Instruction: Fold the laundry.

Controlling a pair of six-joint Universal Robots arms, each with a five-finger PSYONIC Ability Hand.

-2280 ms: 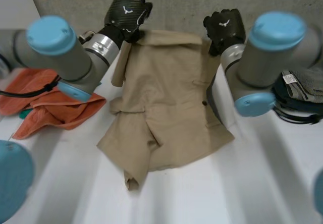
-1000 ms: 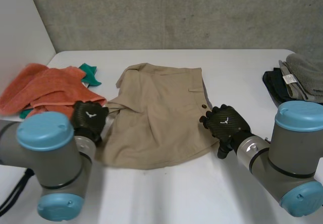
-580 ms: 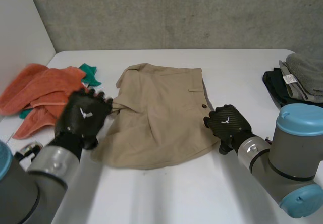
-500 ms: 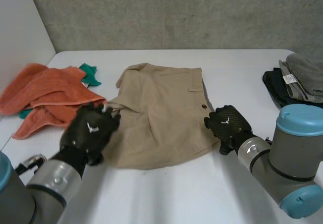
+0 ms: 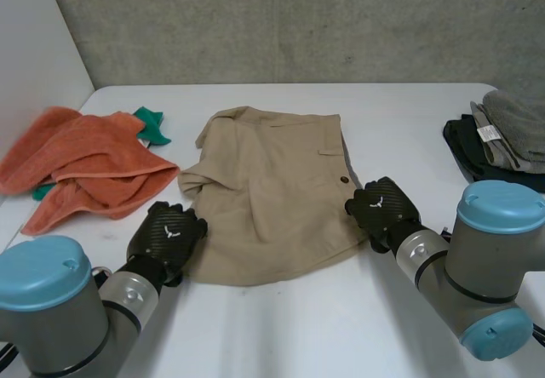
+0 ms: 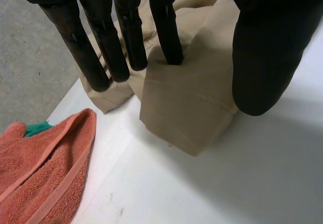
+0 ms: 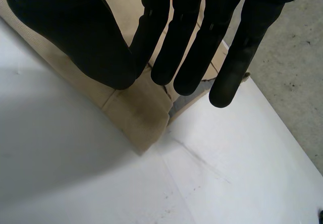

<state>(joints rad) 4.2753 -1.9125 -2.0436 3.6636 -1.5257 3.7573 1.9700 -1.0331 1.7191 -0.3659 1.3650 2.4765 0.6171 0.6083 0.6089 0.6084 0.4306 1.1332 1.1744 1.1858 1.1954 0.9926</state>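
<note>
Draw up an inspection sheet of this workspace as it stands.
surface: white table, flat.
job's things: beige shorts lying spread in the middle.
clutter: orange towel and green cloth heaped at the robot's left; folded stack of grey and dark clothes at its right.
hands: left hand, fingers straight, pressing the shorts' near left corner; right hand, fingers straight, at the near right corner.
cables: black ones by the robot's arms.
surroundings: concrete wall behind the table.
</note>
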